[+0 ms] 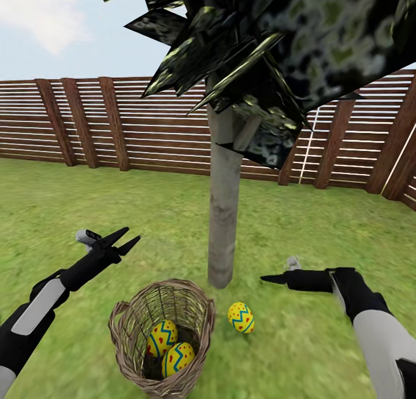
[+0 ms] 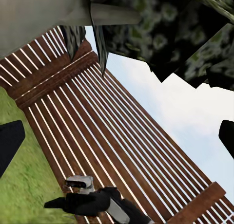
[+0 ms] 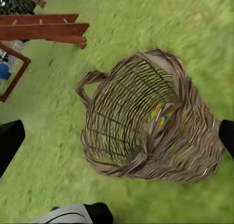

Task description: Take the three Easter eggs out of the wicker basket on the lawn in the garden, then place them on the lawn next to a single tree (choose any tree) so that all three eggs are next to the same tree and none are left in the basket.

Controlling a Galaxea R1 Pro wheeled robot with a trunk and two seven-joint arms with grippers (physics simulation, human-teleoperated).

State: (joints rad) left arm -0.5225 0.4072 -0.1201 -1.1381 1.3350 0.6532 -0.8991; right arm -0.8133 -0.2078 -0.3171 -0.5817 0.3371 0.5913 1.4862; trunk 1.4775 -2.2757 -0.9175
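The wicker basket (image 1: pixel 162 341) stands on the lawn (image 1: pixel 323 225) just in front of the tree (image 1: pixel 223 214), whose trunk is pale grey. Two yellow Easter eggs (image 1: pixel 162 336) (image 1: pixel 178 357) with blue zigzags lie inside the basket. A third egg (image 1: pixel 241 317) rests on the grass beside the trunk's foot, right of the basket. My left gripper (image 1: pixel 124 240) hangs open above and left of the basket, holding nothing. My right gripper (image 1: pixel 271 279) is open and empty, just right of the trunk and above the loose egg. The right wrist view looks at the basket (image 3: pixel 146 121), with egg colours (image 3: pixel 158 114) showing through the weave.
A brown slatted fence (image 1: pixel 144 127) closes the yard behind the tree. Dark angular leaf clusters (image 1: pixel 277 46) hang low overhead. A wooden play structure (image 3: pixel 44 31) shows in the right wrist view beyond the basket. Open grass spreads to both sides.
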